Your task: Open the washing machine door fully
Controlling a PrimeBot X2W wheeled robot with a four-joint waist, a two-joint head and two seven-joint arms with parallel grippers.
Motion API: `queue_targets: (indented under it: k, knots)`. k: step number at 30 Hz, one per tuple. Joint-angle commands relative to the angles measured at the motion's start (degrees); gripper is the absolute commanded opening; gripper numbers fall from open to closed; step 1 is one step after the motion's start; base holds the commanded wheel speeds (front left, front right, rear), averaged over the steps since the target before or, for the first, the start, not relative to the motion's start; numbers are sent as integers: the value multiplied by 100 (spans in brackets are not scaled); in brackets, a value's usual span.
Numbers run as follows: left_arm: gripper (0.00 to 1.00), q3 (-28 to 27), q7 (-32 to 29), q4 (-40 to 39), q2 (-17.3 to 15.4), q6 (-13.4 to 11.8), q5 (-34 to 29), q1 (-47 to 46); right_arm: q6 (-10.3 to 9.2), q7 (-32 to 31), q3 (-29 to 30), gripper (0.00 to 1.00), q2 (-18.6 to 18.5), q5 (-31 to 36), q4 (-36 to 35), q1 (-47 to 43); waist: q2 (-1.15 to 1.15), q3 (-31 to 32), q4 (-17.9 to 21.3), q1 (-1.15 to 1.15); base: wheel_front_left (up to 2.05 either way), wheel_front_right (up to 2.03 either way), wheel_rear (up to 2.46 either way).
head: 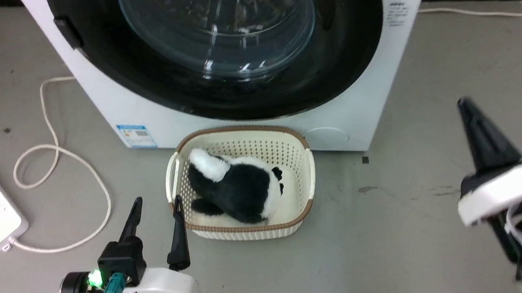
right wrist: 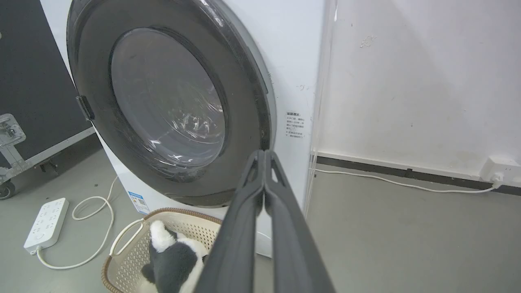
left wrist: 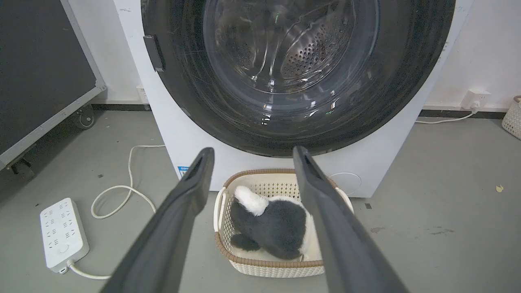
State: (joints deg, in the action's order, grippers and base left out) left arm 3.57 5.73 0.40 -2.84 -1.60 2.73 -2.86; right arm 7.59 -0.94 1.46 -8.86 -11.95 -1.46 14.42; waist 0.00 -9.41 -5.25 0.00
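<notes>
Facing the robot, the washing machine door [head: 257, 105] sits closed, flush against the front of the washing machine [head: 113, 107], ahead of and above both pincers. Its small black latch tab [head: 68, 33] is on the door's left edge, so the door likely swings about its right side. The left gripper [head: 158, 200] stands wide open and empty, low by the wicker-look basket [head: 312, 170] that holds a black-and-white plush toy [head: 241, 190]. It seems the nearer to the tab. The right gripper [right wrist: 263, 156] is pressed closed on nothing, off to the door's right and well apart from it.
</notes>
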Motion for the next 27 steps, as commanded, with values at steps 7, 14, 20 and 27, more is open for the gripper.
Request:
queue_targets:
  k: [7, 14, 20, 27]
  knots:
    - [100, 112, 138, -24, -3, -85, 100, -267, -5, -244, 205, 0, -61, -491, 275, 825, 0, -290, -209, 0, 0, 0, 0]
    - [100, 183, 222, -21, -3, -146, 152, -349, -5, -532, 435, 0, 9, -899, 715, 1504, 0, -485, -328, 0, 0, 0, 0]
    - [100, 239, 294, -22, -3, -172, 189, -442, -6, -782, 618, 0, 50, -1181, 1170, 2138, 0, -668, -421, 0, 0, 0, 0]
    - [100, 337, 402, -15, -3, -220, 248, -572, -6, -1163, 941, 0, 66, -1656, 1854, 2935, 0, -937, -582, 0, 0, 0, 0]
